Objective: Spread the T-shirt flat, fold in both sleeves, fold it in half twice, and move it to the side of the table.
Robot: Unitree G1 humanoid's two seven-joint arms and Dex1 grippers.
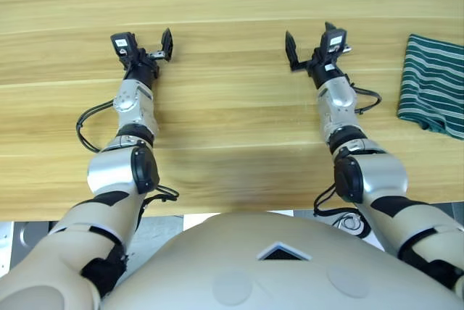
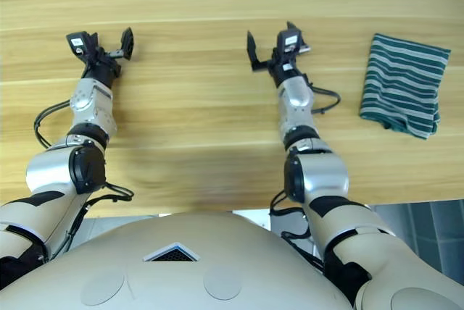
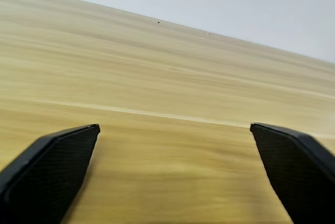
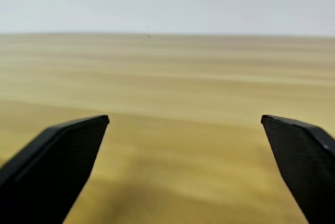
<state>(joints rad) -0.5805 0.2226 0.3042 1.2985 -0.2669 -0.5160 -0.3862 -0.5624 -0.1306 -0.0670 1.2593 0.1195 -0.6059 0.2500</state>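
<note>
The light wooden table [image 1: 232, 6] takes up the upper two thirds of the head views. The T-shirt [image 2: 404, 84] lies on it at the right of the frame, above mid-height. It is dark green with thin pale stripes and folded into a compact, roughly rectangular bundle, with the lower edge slightly uneven. Both arms stretch forward over the boards, running from the lower corners toward the upper middle of the frame. The left gripper [image 1: 145, 43] sits in the upper left, released, with its fingers spread wide and nothing between them. The right gripper [image 1: 312, 43] sits right of centre at the same height, likewise spread and empty, well apart from the shirt.
</note>
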